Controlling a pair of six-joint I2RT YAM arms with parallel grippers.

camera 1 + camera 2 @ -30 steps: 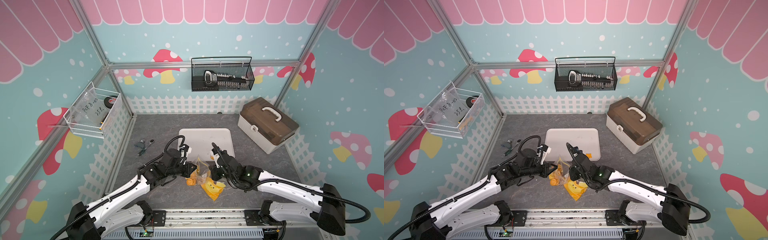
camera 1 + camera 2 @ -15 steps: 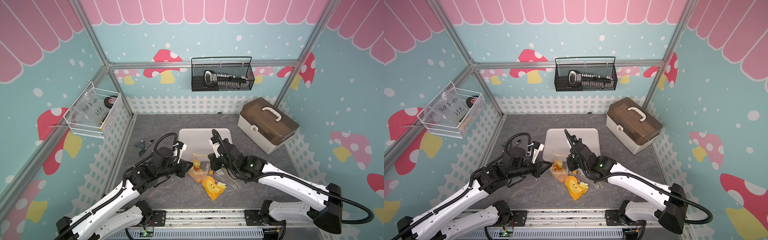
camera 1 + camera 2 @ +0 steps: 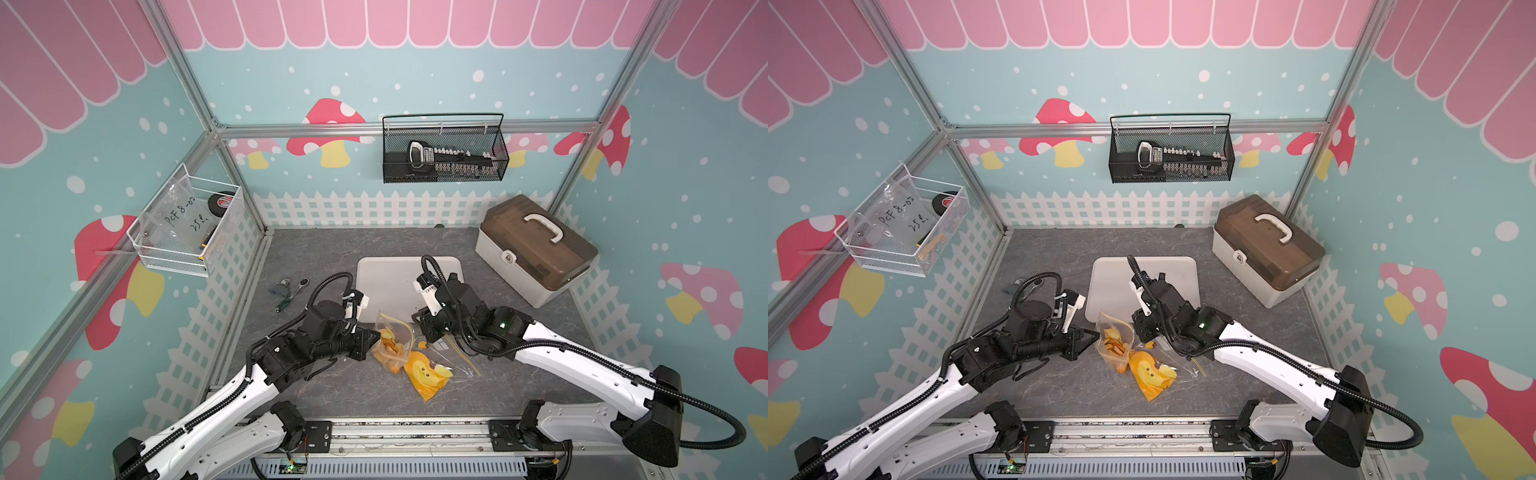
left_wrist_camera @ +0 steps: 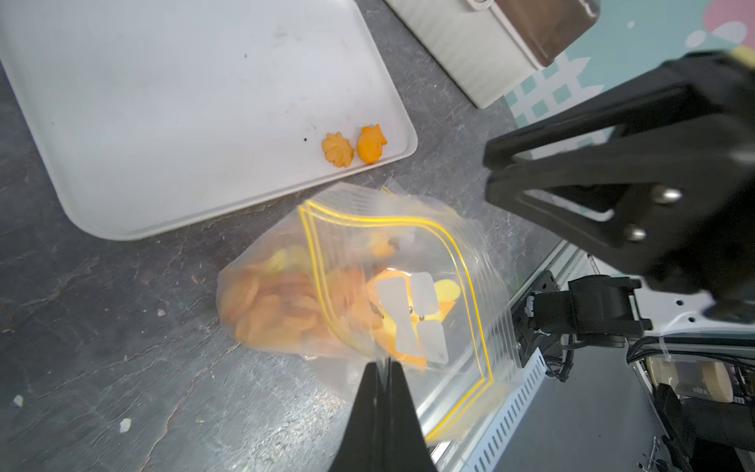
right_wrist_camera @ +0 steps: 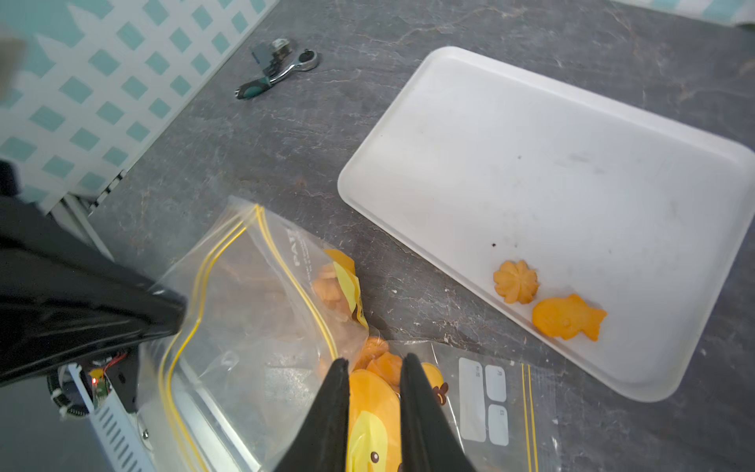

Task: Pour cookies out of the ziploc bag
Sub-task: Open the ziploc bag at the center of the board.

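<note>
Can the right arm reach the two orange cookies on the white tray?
Probably yes: the two orange cookies lie uncovered at the white tray's edge, near the right gripper, whose jaws stand parted.

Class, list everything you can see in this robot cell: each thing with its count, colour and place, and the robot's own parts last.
ziploc bags: two, clear with yellow seal lines, one held up by the left end effector, one with a duck print flat on the table beside the tray.
cookies: many, golden-orange, in the held bag; two more on the tray.
tray: one, white, mid-table.
storage box: one, beige with brown lid, back right of the table.
ratchet wrench: one, silver with dark handle, left of the tray.
wire baskets: two, black on the back wall, white on the left wall.
left end effector: black, shut on the held bag's edge.
right end effector: black, slightly open over the duck print.
</note>
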